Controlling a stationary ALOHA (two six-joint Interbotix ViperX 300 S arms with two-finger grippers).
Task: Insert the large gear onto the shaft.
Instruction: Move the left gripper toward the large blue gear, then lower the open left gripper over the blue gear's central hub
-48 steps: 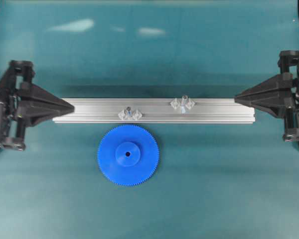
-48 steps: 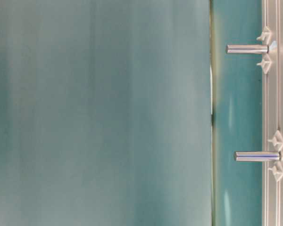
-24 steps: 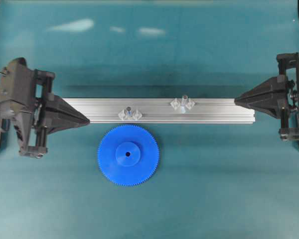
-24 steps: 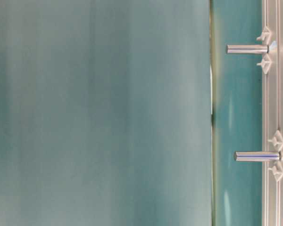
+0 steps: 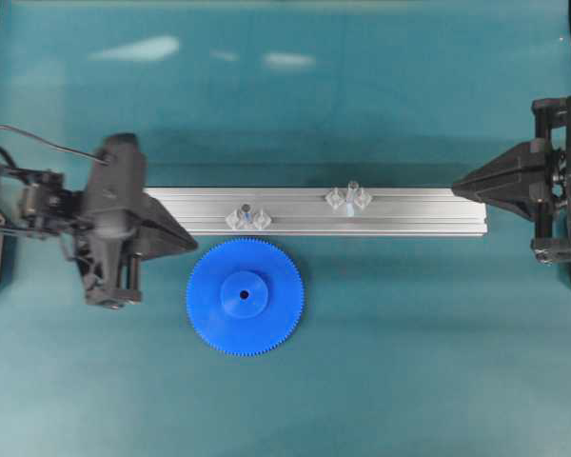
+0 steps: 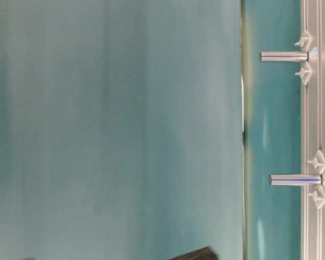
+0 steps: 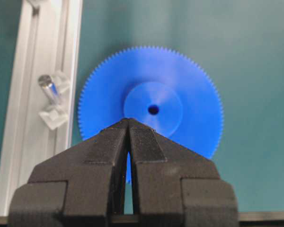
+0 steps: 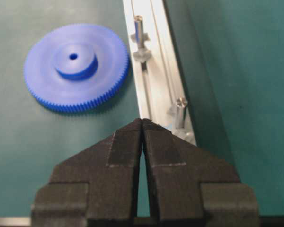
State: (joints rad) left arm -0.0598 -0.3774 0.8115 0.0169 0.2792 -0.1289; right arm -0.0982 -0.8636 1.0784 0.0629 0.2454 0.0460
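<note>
**Jaws shut on both sides, gear waiting flat**

Jaws pressed together on the left gripper (image 5: 192, 245), pads meeting in the left wrist view, nothing between them. Same story on the right gripper (image 5: 456, 188): fingers closed tip to tip, empty, parked at the far right end of the aluminium rail (image 5: 409, 210).

Large gear (image 5: 245, 297) lying flat on the teal table (image 5: 409, 381), hub up, centre hole facing the ceiling, just below the rail and close beside the left tip. Seen from the left wrist, dead ahead and just past the closed fingertips (image 7: 141, 137), with the near rim hidden behind them. Clearly the left arm's job by nearness; right arm well apart from it.

Two upright pegs on the rail, each with clear diamond mounts. Nearer shaft (image 5: 246, 210) just above the gear's top edge, second peg (image 5: 350, 190) further right. Which one is the target: cannot tell from the task line, though the nearer looks the likely one.

Key relation, as a judgement: gear axis vertical, shaft axis vertical, so a lift, a short shift toward the rail and a straight drop over the peg. First need: jaws opened, since a shut gripper cannot straddle hub or rim.

Room: plenty of bare table below and right of the gear. Tight side is the top, rim sitting just beside the rail edge, so a grasp from the open side looks safer.
</note>
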